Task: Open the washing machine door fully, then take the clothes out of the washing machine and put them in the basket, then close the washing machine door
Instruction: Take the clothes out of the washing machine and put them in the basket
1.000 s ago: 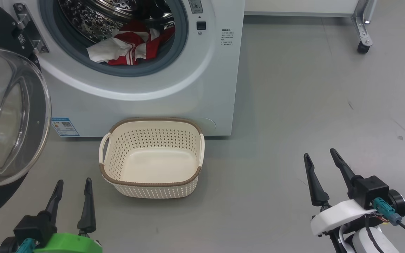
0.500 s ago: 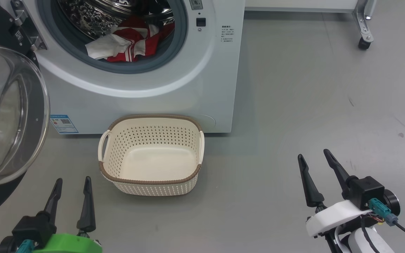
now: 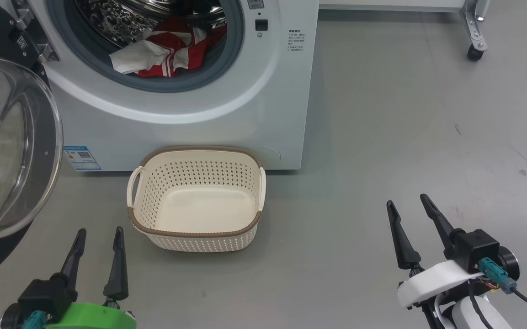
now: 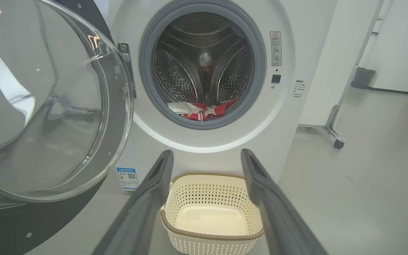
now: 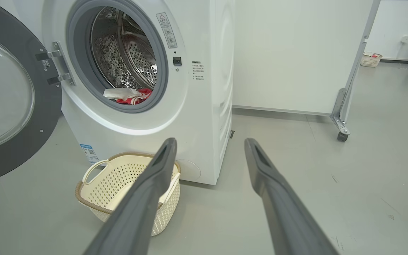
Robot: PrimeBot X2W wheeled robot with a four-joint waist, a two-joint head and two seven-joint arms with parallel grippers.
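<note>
L claw [image 3: 99, 230] is open, nothing in it. R claw [image 3: 406, 199] is open too, nothing in it. Both hang low over the floor [image 3: 382, 114], well apart. Basket [image 3: 190, 234] sits on the floor just ahead of L claw, a bit to its right, & well left of R claw. Washer [image 3: 245, 123] is right behind it. Door [image 3: 7, 146] is swung wide open, ahead-left of L claw. Clothes [image 3: 172, 50], red w/ white, lie in the drum [image 3: 103, 23], far ahead of both claws.
</note>
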